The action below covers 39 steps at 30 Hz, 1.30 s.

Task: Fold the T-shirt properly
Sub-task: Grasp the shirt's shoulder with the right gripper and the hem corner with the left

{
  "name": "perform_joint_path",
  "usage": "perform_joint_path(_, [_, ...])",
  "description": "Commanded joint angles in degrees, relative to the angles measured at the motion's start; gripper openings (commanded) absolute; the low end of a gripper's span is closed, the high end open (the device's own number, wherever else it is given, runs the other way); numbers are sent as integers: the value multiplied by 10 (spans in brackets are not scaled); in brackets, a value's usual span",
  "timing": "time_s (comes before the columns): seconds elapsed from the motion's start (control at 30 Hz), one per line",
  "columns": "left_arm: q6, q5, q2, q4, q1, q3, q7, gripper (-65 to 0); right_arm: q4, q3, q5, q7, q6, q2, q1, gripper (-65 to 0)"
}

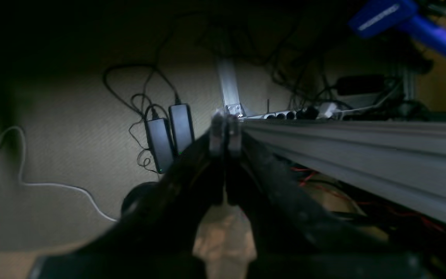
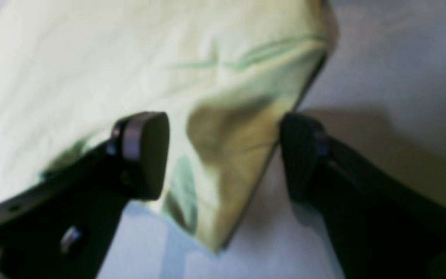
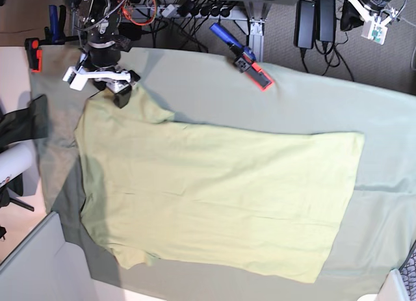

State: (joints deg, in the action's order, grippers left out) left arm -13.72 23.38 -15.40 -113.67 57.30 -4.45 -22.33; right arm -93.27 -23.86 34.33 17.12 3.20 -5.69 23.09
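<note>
Looking through the right wrist camera, I see my right gripper (image 2: 223,155) close over a corner of the T-shirt (image 2: 138,69), its two dark fingers spread wide apart with the pale yellow-green cloth between them, nothing pinched yet. One fingertip (image 2: 145,155) sits above the fabric; the other hangs just past the cloth's edge, over the grey-green sheet (image 2: 381,58) that covers the desk.

From the base camera, the T-shirt (image 3: 214,190) lies spread flat across the middle of the desk, hem toward the right edge, sleeves toward the left. My right gripper (image 3: 116,91) hovers at the far-left corner, at the upper sleeve.

I judge the fold has not begun: the shirt is still fully open, and this is the first grasp. Next I would need to lower and close on that sleeve edge, taking cloth without catching the sheet beneath.

My left gripper (image 1: 225,135) is parked off the desk beyond the far-right corner, fingers pressed together on nothing, facing the floor cables and two power bricks (image 1: 170,133).

Both wrist pictures are blurred. I cannot make out a tag, and the shirt's collar is hard to find.
</note>
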Motion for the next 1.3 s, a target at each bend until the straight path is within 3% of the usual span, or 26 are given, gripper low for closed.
perform_joint_path(0.0, [-6,0,-3,-10,8,-8,9,-650,7,2,4,23,-2,-1,-5,-203])
perform_joint_path(0.2, [-6,1,-3,-10,8,-47,15,-650,11,4,-3,37,7,-1,-20,-210])
perform_joint_path(0.23, [-6,2,-3,-10,8,-54,15,-618,11,4,-13,37,7,-1,-19,-247])
perform_joint_path(0.4, [-6,26,-14,-10,8,-79,15,-366,11,4,-40,32,14,-2,-19,-650])
perform_joint_path(0.47, [-6,34,-20,-10,4,-83,19,-319,11,4,-39,30,17,-2,-19,-650])
perform_joint_path(0.53, [-6,37,-28,-10,-5,-87,6,-318,11,4,-43,30,24,-2,-19,-650])
perform_joint_path(0.67, [-3,42,-30,-10,-58,-111,-105,-318,11,4,-61,30,32,-2,-19,-650])
perform_joint_path(0.7, [3,43,-30,-10,-68,-123,-111,-318,11,4,-60,30,32,-2,-19,-650])
perform_joint_path(0.8, [11,44,-32,-10,-97,-169,-99,-318,11,4,-61,30,32,-2,-18,-650])
perform_joint_path(0.97, [7,89,-68,16,-156,-196,-100,-318,11,4,-61,28,32,-2,-18,-650])
perform_joint_path(1.07, [-35,125,-76,66,-216,-188,-100,-318,12,4,-61,28,32,-2,-18,-650])
perform_joint_path(1.27, [-60,150,-76,214,-358,-157,-104,-318,12,4,-61,28,32,-2,-18,-650])
